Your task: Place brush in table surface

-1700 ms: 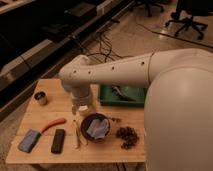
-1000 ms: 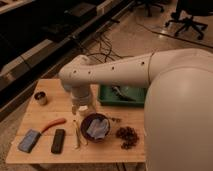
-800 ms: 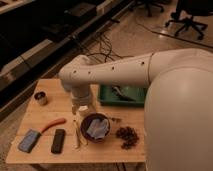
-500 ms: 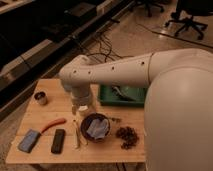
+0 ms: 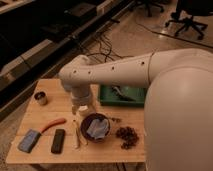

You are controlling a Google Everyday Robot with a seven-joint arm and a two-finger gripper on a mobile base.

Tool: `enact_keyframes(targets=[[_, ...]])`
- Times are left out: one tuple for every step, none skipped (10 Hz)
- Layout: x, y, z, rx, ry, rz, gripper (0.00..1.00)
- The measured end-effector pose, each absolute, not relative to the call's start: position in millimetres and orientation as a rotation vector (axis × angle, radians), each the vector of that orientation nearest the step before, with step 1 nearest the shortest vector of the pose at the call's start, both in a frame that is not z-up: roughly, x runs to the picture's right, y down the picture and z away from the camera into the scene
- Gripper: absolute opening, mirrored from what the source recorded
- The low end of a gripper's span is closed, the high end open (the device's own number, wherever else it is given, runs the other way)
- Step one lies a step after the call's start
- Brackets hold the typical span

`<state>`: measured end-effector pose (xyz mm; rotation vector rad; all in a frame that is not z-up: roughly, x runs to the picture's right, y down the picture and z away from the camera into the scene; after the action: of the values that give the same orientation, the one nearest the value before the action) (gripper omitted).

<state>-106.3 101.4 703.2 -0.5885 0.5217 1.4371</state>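
The brush (image 5: 77, 135) is a slim pale stick lying flat on the table surface (image 5: 45, 112), just left of the dark bowl (image 5: 89, 121). My gripper (image 5: 83, 110) hangs from the white arm's wrist, pointing down well above the table behind the brush and the bowl. It is open with nothing in it, and it stands apart from the brush. The arm reaches in from the right across the table's back half.
The bowl holds a pale crumpled cloth (image 5: 98, 128). An orange-handled tool (image 5: 52, 125), a flat black bar (image 5: 58, 141) and a blue-grey block (image 5: 29, 141) lie at the front left. A small cup (image 5: 40, 97) stands at the back left, a green tray (image 5: 122, 95) at the back right, and a dark cluster (image 5: 127, 136) at the front right.
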Motion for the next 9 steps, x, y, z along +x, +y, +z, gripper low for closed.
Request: enact_keyframes(targets=[[-106.3,101.4,703.3,-0.588,0.522,1.437,0.65],[-106.4,101.4,703.2,-0.589,0.522,1.437,0.65],[-106.3,101.4,703.2,-0.588,0.522,1.437,0.65],[-106.3,101.4,703.2,-0.588,0.522,1.437,0.65],[-106.4,101.3,703.2,-0.588,0.522,1.437,0.65],[-106.3,101.4,703.2,-0.589,0.522,1.437,0.65],[-106.2,101.1,703.3,-0.589,0.521,1.438,0.65],[-104.9,100.6,703.7,-0.589,0.520,1.436,0.65],[-100.3,97.5,703.8,-0.588,0.512,1.432,0.65]])
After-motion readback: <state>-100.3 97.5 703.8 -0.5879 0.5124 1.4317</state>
